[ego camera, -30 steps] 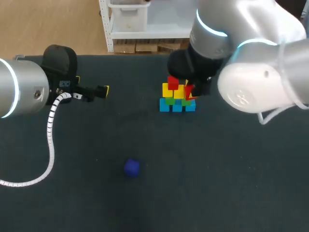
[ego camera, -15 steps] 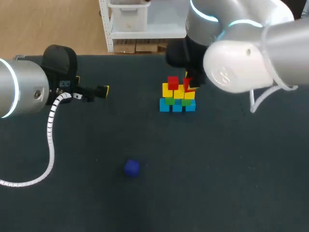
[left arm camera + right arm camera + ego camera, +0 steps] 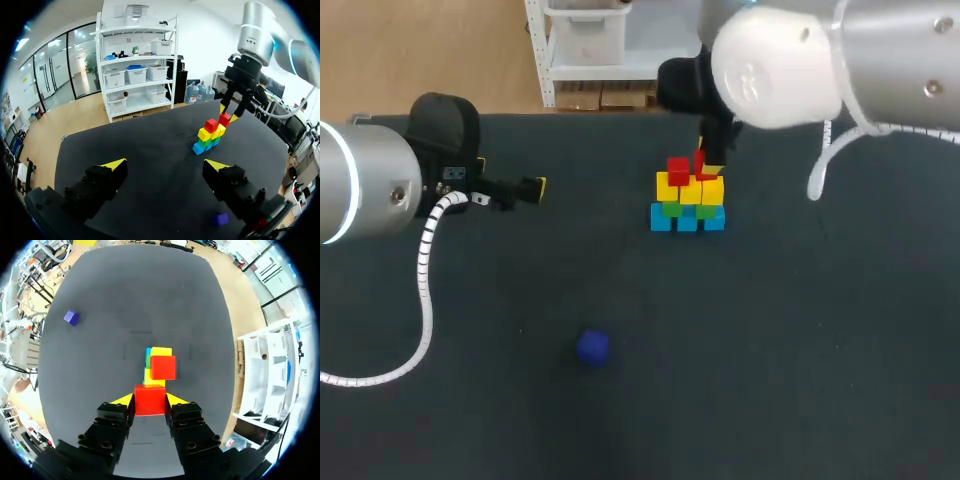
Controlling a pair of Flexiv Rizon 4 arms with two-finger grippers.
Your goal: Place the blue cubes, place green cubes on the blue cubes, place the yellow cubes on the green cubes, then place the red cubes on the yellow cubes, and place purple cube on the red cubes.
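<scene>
Currently held: held red cube (image 3: 150, 401), pinched from two sides by the right jaws, its edges square to the yellow tips
Stack: upper middle of the head view, with blue cubes (image 3: 686, 221) lowest, green cubes (image 3: 671, 208) on them, yellow cubes (image 3: 690, 191) above, and one placed red cube (image 3: 677, 170) on the left side of the yellow row
Key relation: held red cube hanging just above the right rear of the stack in the head view, not touching it; in the right wrist view the placed red cube just ahead of the jaws and a little off to one side, with yellow showing past it and under it
Likely target: the bare yellow top just beside the placed red cube, judging by the task's order
Move called for: probably a small sideways correction and a straight lowering, with the held red cube's edges already near parallel to the stack
Risk: a knock against the placed red cube on the way down
Left jaws: spread and empty, at the left of the head view, well apart from the stack
Purple cube (image 3: 592, 346): alone on the table (image 3: 800, 350), lower middle of the head view, well apart from both arms
Nearer arm: the right, right over the stack
</scene>
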